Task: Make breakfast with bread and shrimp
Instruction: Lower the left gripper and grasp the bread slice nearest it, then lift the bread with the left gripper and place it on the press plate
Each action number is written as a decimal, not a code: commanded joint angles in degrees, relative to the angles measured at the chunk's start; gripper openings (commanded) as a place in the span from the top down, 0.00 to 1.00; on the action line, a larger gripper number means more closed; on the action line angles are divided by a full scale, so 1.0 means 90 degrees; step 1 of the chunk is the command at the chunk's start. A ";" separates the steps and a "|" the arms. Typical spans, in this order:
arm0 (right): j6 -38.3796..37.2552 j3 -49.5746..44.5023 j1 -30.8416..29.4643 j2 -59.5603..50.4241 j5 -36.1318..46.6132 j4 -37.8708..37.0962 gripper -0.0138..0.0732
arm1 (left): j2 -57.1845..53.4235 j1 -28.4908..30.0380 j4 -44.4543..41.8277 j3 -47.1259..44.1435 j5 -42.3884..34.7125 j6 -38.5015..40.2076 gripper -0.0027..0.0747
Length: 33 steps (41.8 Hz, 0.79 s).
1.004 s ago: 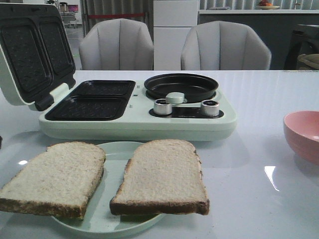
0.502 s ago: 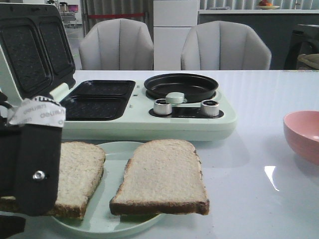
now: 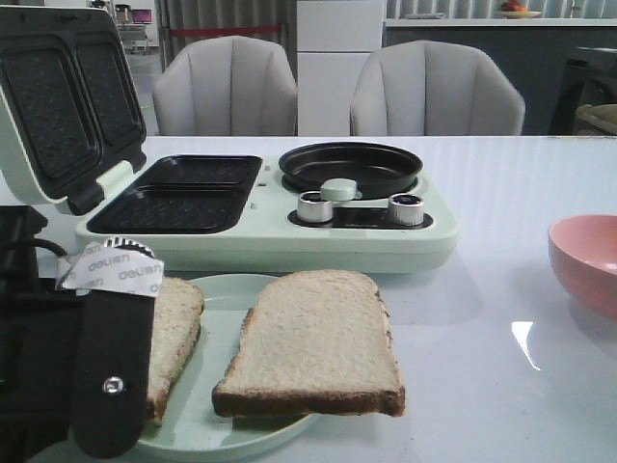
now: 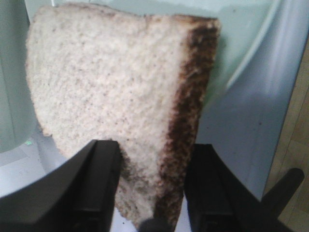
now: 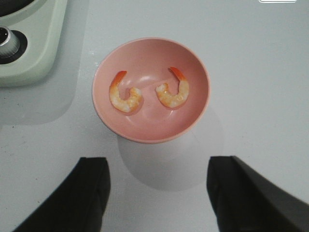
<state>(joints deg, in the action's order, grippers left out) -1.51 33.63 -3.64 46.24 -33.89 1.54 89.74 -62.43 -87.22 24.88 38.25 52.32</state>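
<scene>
Two slices of bread lie on a pale green plate (image 3: 227, 294) at the table's front: the right slice (image 3: 313, 342) in full view, the left slice (image 3: 178, 328) mostly covered by my left arm. In the left wrist view my left gripper (image 4: 150, 183) is open, its fingers either side of the near crust corner of that slice (image 4: 116, 82), which still rests on the plate (image 4: 236, 43). Two shrimp (image 5: 125, 94) (image 5: 174, 92) lie in a pink bowl (image 5: 149, 130). My right gripper (image 5: 157, 193) is open and empty, above the table just short of the bowl.
A pale green breakfast maker (image 3: 260, 246) stands behind the plate, its lid (image 3: 58, 106) raised over two dark grill wells, with a round black pan (image 3: 350, 166) on its right. The pink bowl (image 3: 588, 260) sits at the right edge. Two grey chairs stand beyond the table.
My left arm has come into the front view from the lower left and moved right and down over the left bread slice. The bread, plate and bowl have not moved.
</scene>
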 commanded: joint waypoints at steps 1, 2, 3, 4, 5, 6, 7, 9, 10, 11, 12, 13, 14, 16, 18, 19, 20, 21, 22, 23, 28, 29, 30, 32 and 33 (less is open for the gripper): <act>-0.0004 0.0222 -0.0029 0.0000 0.0418 0.0029 0.22 | -0.0131 -0.0003 -0.0131 0.0106 0.0380 0.0129 0.59; -0.0004 0.0222 -0.0029 0.0000 0.0418 0.0029 0.22 | -0.0131 -0.0003 -0.0131 0.0106 0.0449 0.0129 0.60; -0.0004 0.0222 -0.0029 0.0000 0.0418 0.0029 0.22 | -0.0131 -0.0003 -0.0131 0.0106 0.0493 0.0129 0.61; -0.0004 0.0222 -0.0029 0.0000 0.0418 0.0029 0.22 | -0.0131 -0.0003 -0.0131 0.0106 0.0538 0.0129 0.63; -0.0004 0.0222 -0.0029 0.0000 0.0418 0.0029 0.22 | -0.0131 -0.0003 -0.0131 0.0106 0.0579 0.0129 0.64; -0.0004 0.0222 -0.0029 0.0000 0.0418 0.0029 0.22 | -0.0131 -0.0003 -0.0131 0.0110 0.0632 0.0129 0.65; -0.0004 0.0222 -0.0029 0.0000 0.0418 0.0029 0.22 | -0.0131 -0.0003 -0.0131 0.0110 0.0685 0.0129 0.67; -0.0004 0.0222 -0.0029 0.0000 0.0418 0.0029 0.22 | -0.0131 -0.0035 -0.0131 0.0110 0.0813 0.0214 0.70; -0.0004 0.0222 -0.0029 0.0000 0.0418 0.0029 0.22 | -0.0144 -0.0047 -0.0131 0.0110 0.0862 0.0250 0.71; -0.0004 0.0222 -0.0029 0.0000 0.0418 0.0029 0.22 | -0.0155 -0.0092 -0.0131 0.0110 0.0904 0.0320 0.73; -0.0004 0.0222 -0.0029 0.0000 0.0418 0.0029 0.22 | -0.0171 -0.0132 -0.0131 0.0110 0.0949 0.0365 0.74; -0.0004 0.0222 -0.0029 0.0000 0.0418 0.0029 0.22 | -0.0208 -0.0178 -0.0131 0.0110 0.1009 0.0395 0.76; -0.0004 0.0222 -0.0029 0.0000 0.0418 0.0029 0.22 | -0.0235 -0.0228 -0.0131 0.0110 0.1050 0.0412 0.78; -0.0004 0.0222 -0.0029 0.0000 0.0418 0.0029 0.22 | -0.0337 -0.0371 -0.0109 0.0110 0.1231 0.0437 0.81; -0.0004 0.0222 -0.0029 0.0000 0.0418 0.0029 0.22 | -0.0466 -0.0535 -0.0091 0.0110 0.1474 0.0437 0.84; -0.0004 0.0222 -0.0029 0.0000 0.0418 0.0029 0.22 | -0.0530 -0.0611 -0.0091 0.0110 0.1603 0.0437 0.84; -0.0004 0.0222 -0.0029 0.0000 0.0418 0.0029 0.22 | -0.0597 -0.0690 -0.0091 0.0110 0.1735 0.0437 0.84; -0.0004 0.0222 -0.0029 0.0000 0.0418 0.0029 0.22 | -0.0696 -0.0797 -0.0102 0.0110 0.1944 0.0437 0.84; -0.0004 0.0222 -0.0029 0.0000 0.0418 0.0029 0.22 | -0.0777 -0.0876 -0.0114 0.0110 0.2111 0.0437 0.84; -0.0004 0.0222 -0.0029 0.0000 0.0418 0.0029 0.22 | -0.0860 -0.0956 -0.0159 0.0110 0.2290 0.0437 0.84; -0.0004 0.0222 -0.0029 0.0000 0.0418 0.0029 0.22 | -0.1360 -0.1333 -0.0783 0.0110 0.3411 0.0437 0.84; -0.0004 0.0222 -0.0029 0.0000 0.0418 0.0029 0.22 | -0.1471 -0.1376 -0.1055 0.0110 0.3566 0.0437 0.84; -0.0004 0.0222 -0.0029 0.0000 0.0418 0.0029 0.22 | -0.1550 -0.1390 -0.1280 0.0110 0.3695 0.0437 0.84; -0.0004 0.0222 -0.0029 0.0000 0.0418 0.0029 0.22 | -0.1739 -0.1387 -0.1777 0.0122 0.3730 0.0437 0.84; -0.0004 0.0222 -0.0029 0.0000 0.0418 0.0029 0.22 | -0.1807 -0.1372 -0.1962 0.0122 0.3704 0.0437 0.84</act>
<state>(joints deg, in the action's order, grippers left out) -1.51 33.63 -3.64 46.24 -33.89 1.54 77.07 -74.27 -95.39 24.88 63.91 55.22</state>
